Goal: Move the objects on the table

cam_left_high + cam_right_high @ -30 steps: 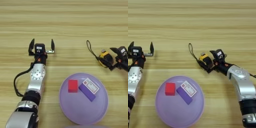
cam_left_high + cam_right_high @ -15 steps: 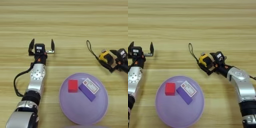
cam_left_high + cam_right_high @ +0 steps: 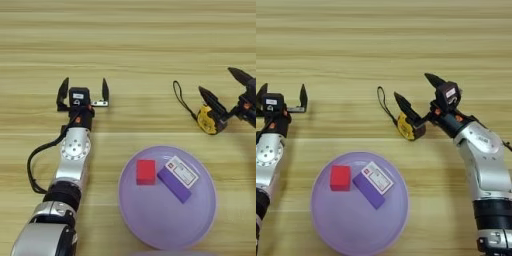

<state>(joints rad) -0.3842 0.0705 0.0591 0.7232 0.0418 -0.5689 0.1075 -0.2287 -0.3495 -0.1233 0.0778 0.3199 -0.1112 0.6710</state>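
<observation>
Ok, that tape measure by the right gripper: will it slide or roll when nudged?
The tape measure looks compact and blocky, so it will probably slide, not roll. Its cord loop lies slack on the table, so it will likely drag floppily behind.

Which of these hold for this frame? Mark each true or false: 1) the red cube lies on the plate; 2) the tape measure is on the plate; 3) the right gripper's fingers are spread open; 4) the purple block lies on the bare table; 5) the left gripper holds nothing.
1) True: the red cube lies on the lilac plate.
2) False: the tape measure lies on the table, beyond the plate.
3) True: the right gripper is open, one finger at the tape measure.
4) False: the purple block lies on the plate, right of the cube.
5) True: the left gripper is open and empty.
</observation>
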